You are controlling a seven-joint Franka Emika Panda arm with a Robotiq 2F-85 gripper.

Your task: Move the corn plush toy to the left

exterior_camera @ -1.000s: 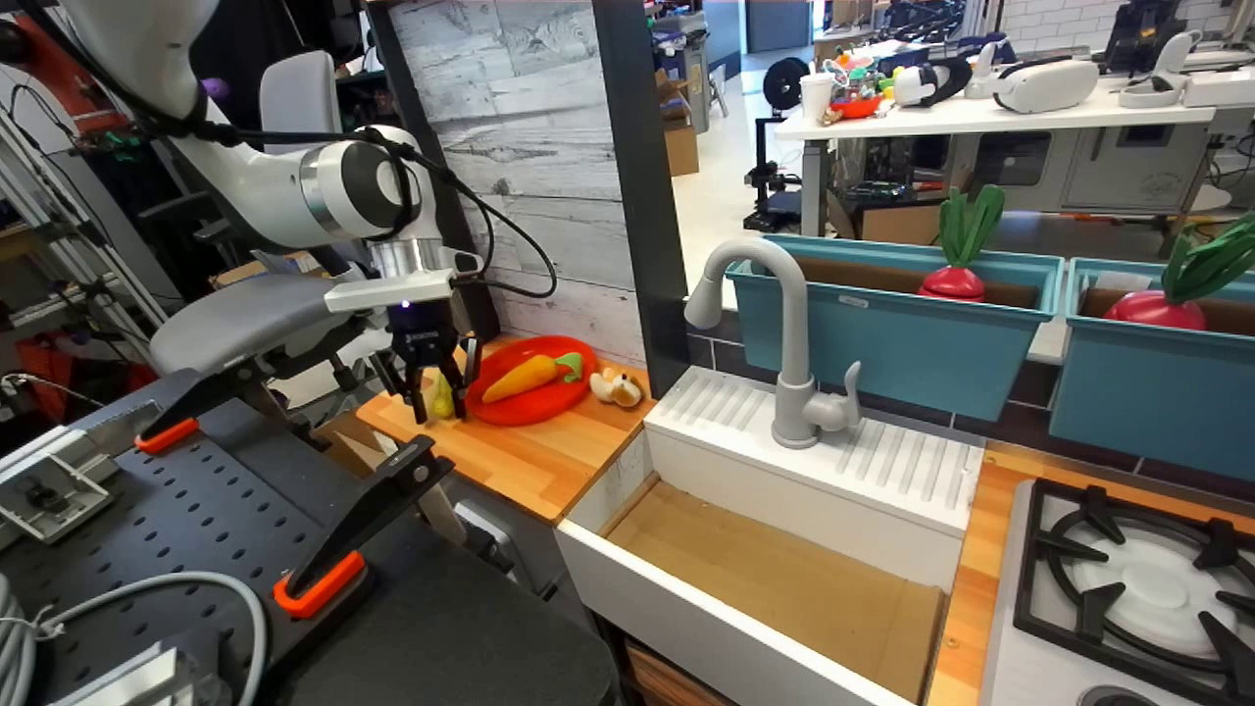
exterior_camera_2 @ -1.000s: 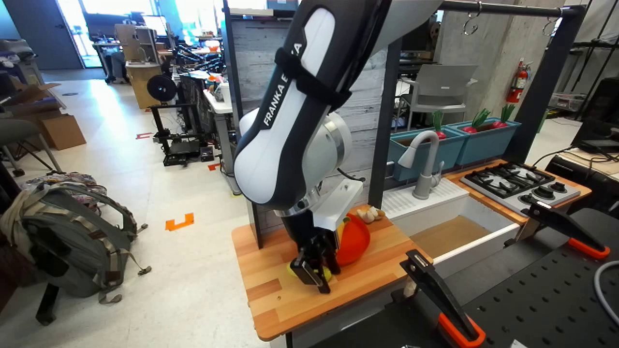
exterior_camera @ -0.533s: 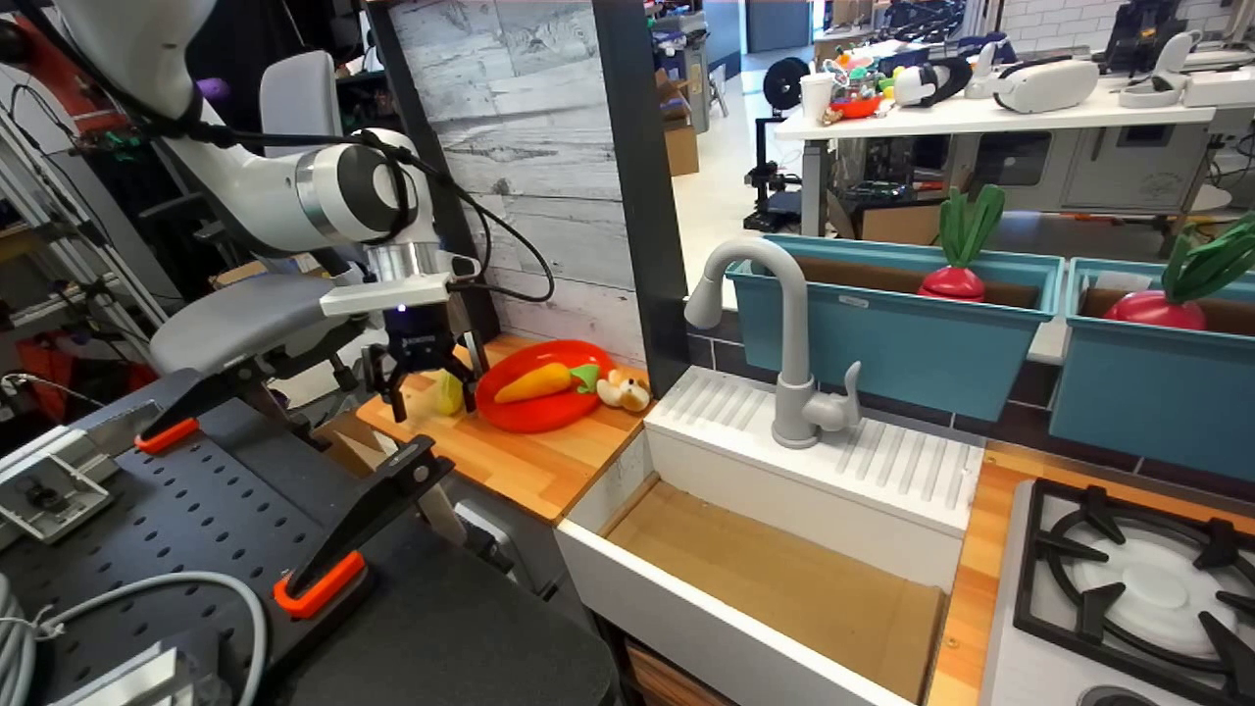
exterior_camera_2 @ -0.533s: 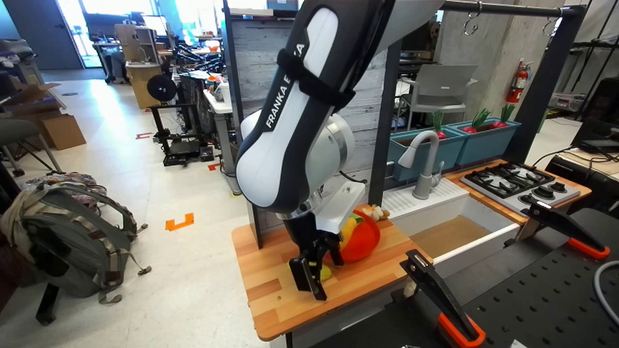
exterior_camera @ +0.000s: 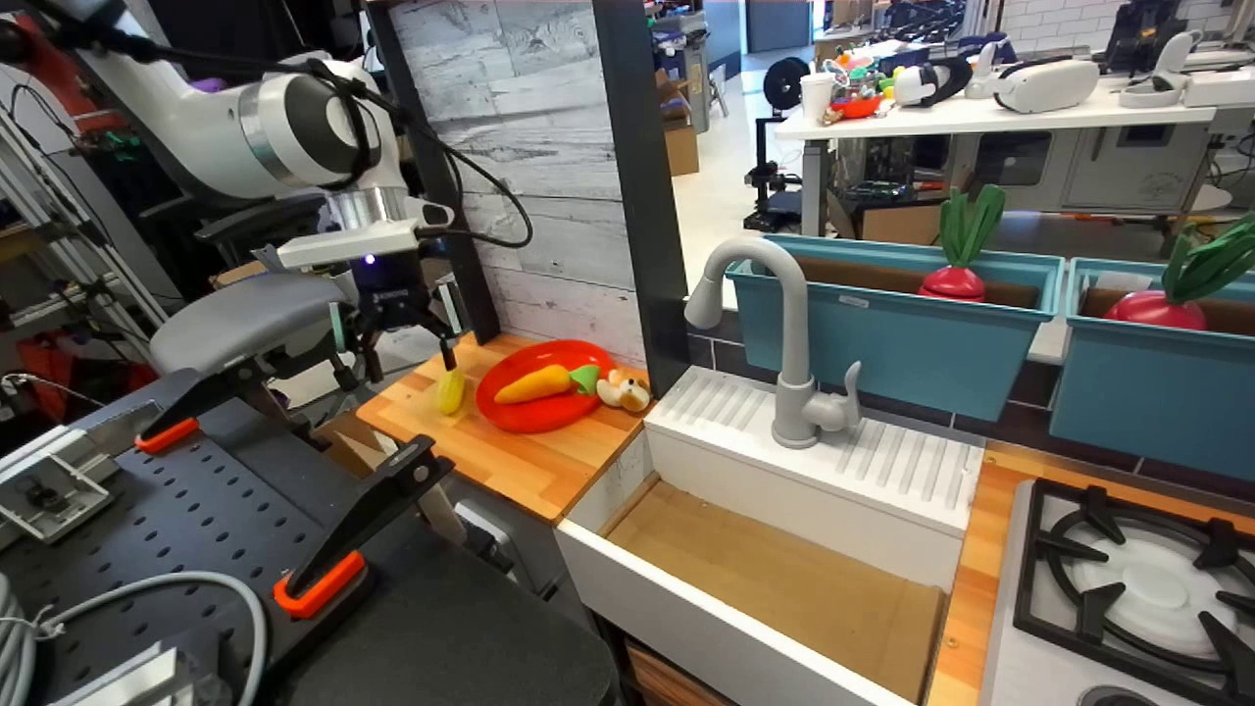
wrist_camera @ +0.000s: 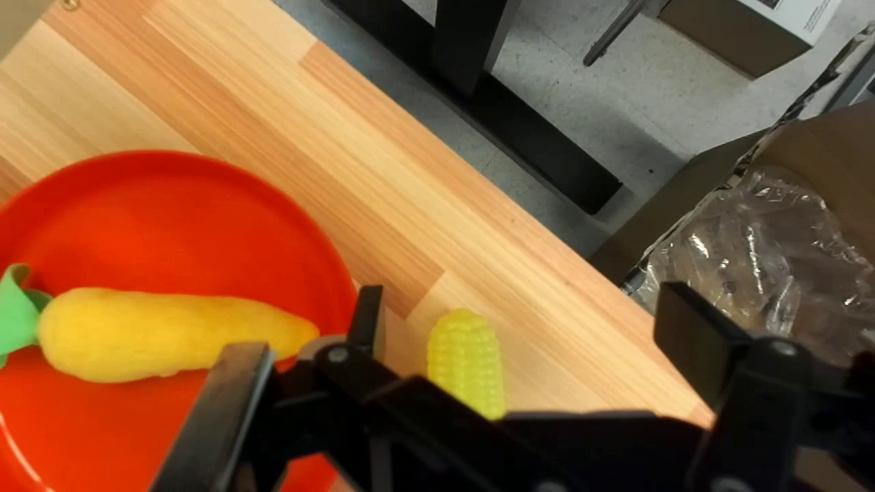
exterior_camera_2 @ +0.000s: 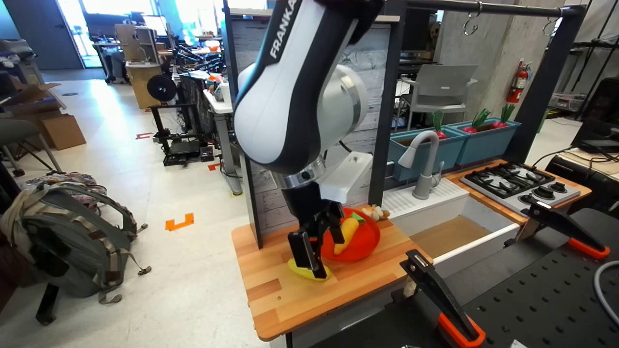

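Observation:
The corn plush toy (wrist_camera: 465,355) lies on the wooden counter, yellow and cob-shaped, its lower end hidden by my gripper in the wrist view. In an exterior view the corn (exterior_camera: 451,392) sits to the left of the red dish, apart from it. My gripper (wrist_camera: 530,324) is open wide, and nothing is held. Seen from above, the corn shows between the two fingers, closer to the one on the dish side. The gripper (exterior_camera: 412,368) hangs above the counter, its fingertips higher than the corn. In an exterior view a finger covers part of the corn (exterior_camera_2: 302,269).
A red-orange dish (exterior_camera: 495,407) holds a carrot toy (exterior_camera: 534,383). Beside it lies a brown-and-white toy (exterior_camera: 624,390). A grey-white panel (exterior_camera: 539,196) stands behind the counter, and a sink (exterior_camera: 686,628) adjoins it. The counter's edge (wrist_camera: 478,188) runs close by the corn.
The fingers have spread apart and the arm has risen from the counter, leaving the corn lying there. The dish, with the carrot toy, and the brown-and-white toy shifted slightly right in an exterior view.

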